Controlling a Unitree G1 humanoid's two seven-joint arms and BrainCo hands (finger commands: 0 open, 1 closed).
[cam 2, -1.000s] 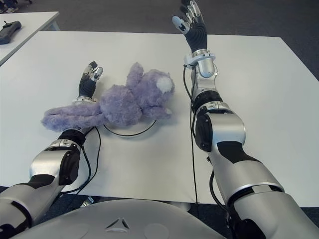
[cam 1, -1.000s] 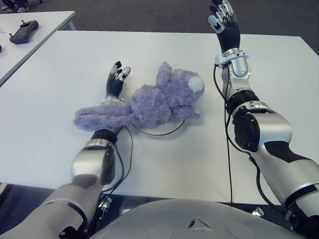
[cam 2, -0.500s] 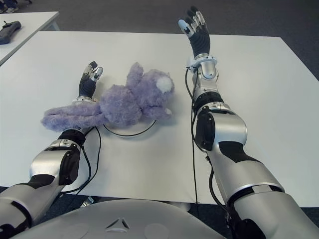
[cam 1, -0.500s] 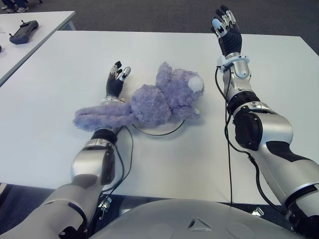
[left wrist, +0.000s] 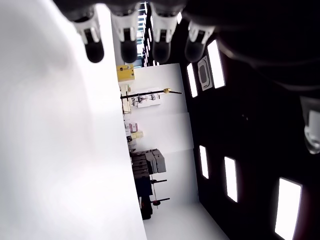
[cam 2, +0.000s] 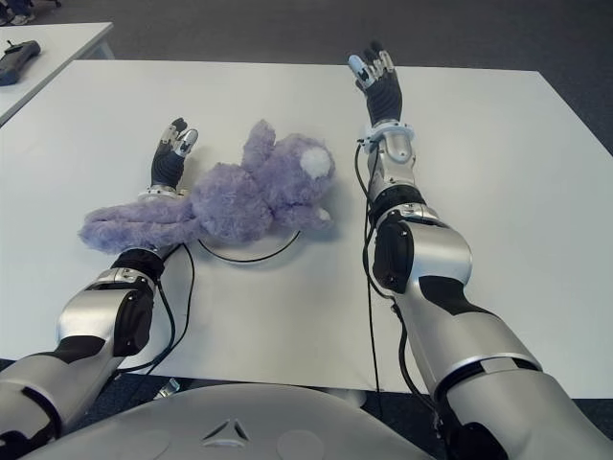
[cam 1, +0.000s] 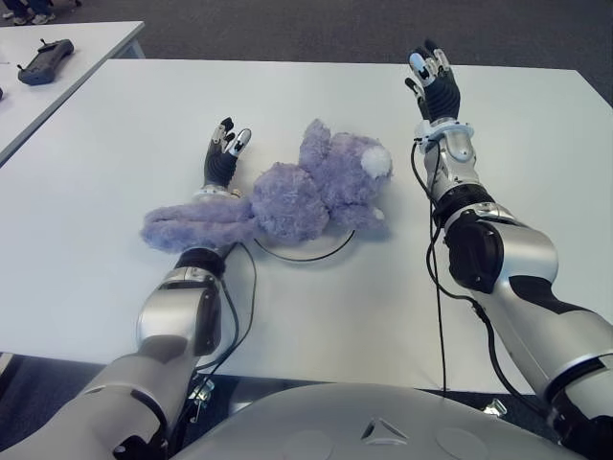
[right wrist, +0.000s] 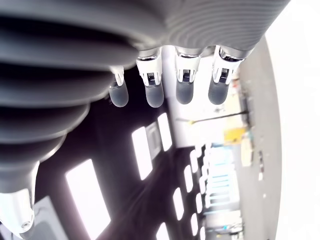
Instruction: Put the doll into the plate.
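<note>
A fluffy purple doll [cam 1: 306, 188] with a white patch lies on its side across a plate [cam 1: 308, 255], of which only the near dark rim shows on the white table [cam 1: 316, 316]. One long limb of the doll drapes over my left forearm. My left hand [cam 1: 224, 151] shows just left of the doll, fingers straight and holding nothing. My right hand [cam 1: 431, 81] is raised to the right of the doll, beyond it, fingers spread and empty. Both wrist views show straight fingers [right wrist: 147, 92] with nothing held.
A second white table [cam 1: 57, 57] stands at the far left with a dark handheld controller [cam 1: 43, 59] on it. Dark cables [cam 1: 436, 287] run along both arms. Dark floor lies beyond the table's far edge.
My right hand has come down and back toward me from beyond the table's far edge. The left hand and the doll have not moved.
</note>
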